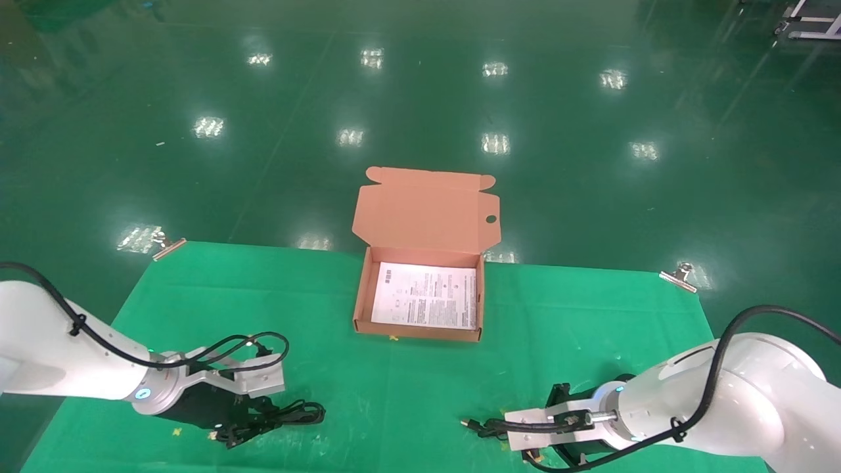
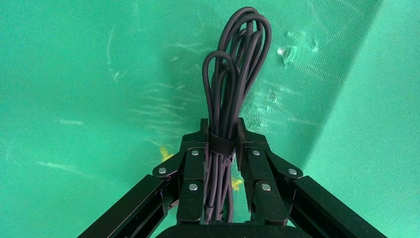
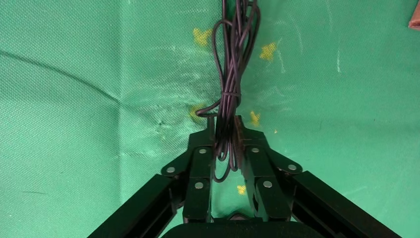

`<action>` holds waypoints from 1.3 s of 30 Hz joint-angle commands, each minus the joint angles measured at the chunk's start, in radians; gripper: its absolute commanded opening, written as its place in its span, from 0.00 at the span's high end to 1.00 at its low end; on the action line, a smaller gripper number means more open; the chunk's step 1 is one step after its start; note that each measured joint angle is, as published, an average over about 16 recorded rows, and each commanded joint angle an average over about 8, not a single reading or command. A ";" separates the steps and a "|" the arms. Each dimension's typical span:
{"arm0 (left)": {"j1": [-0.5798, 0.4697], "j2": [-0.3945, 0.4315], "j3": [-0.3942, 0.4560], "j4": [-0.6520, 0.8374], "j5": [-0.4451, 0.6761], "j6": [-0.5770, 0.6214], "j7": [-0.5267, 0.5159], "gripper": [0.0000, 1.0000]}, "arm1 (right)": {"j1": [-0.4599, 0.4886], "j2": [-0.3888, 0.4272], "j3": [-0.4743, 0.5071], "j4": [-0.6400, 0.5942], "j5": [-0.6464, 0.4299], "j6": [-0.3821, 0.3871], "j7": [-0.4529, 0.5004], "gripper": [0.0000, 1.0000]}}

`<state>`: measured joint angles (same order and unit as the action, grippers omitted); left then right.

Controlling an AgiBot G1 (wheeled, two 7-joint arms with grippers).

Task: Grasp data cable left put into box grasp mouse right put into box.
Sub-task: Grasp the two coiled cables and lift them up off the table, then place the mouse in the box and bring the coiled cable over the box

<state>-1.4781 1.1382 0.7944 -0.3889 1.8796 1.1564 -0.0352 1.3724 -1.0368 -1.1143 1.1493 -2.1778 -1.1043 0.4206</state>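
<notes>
Cable handling is the question on both sides. Well in front of the box [image 1: 420, 299], to its left, the left gripper [image 2: 221, 136] has its fingers [image 2: 194, 166] pinching the data cable [image 2: 233, 74] at its band, a limp, light bundle best held there. Its long axis runs straight out from the fingers, loops leading. In front of the box to its right, the right gripper [image 3: 225, 131] pinches the mouse [image 3: 233, 64] by its bundled cord; the body looks hidden.
</notes>
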 commanded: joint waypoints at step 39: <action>-0.109 -0.094 -0.060 -0.659 0.196 -0.243 -0.342 1.00 | 0.448 -0.217 0.189 -0.193 -0.076 0.324 0.004 1.00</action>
<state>-1.5857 1.0458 0.7375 -1.0370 2.0798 0.9187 -0.3721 1.8109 -1.2423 -0.9227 0.9691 -2.2414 -0.7884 0.4278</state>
